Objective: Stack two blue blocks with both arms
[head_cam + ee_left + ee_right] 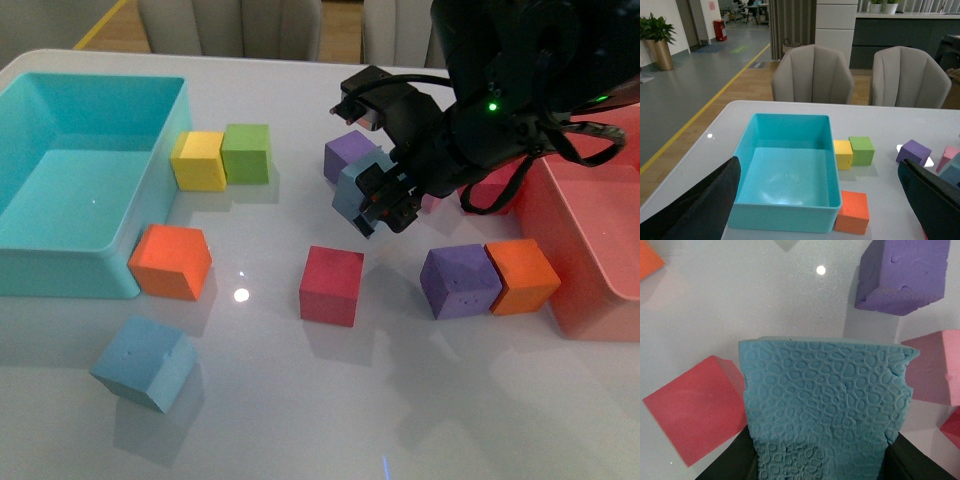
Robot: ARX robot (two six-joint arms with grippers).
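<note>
Carry step, probably: blue block [352, 190] is clamped in right gripper's [378, 200] jaws, aloft near red cube [332, 285]; left gripper's [819, 162] jaws are spread. Careful set-down beside far purple cube is needed next.

Bench [300, 430]: white and glossy; a lamp's reflection is seen on it.
Turquoise bin [60, 272]: set at the left, open side up.
Yellow cube [198, 160], green cube [246, 153]: placed touching, just beside the bin's far right corner.
Left orange cube [172, 261]: laid just beside the bin's near right corner.
Blue cube [145, 363]: seen near the front left, apart from the rest.
Red cube [332, 285]: placed alone in the middle.
Near purple cube [459, 281], right orange cube [521, 276]: set touching, just beside the red bin [585, 285] at the right.
Far purple cube [349, 155]: partly hidden, behind the middle.
</note>
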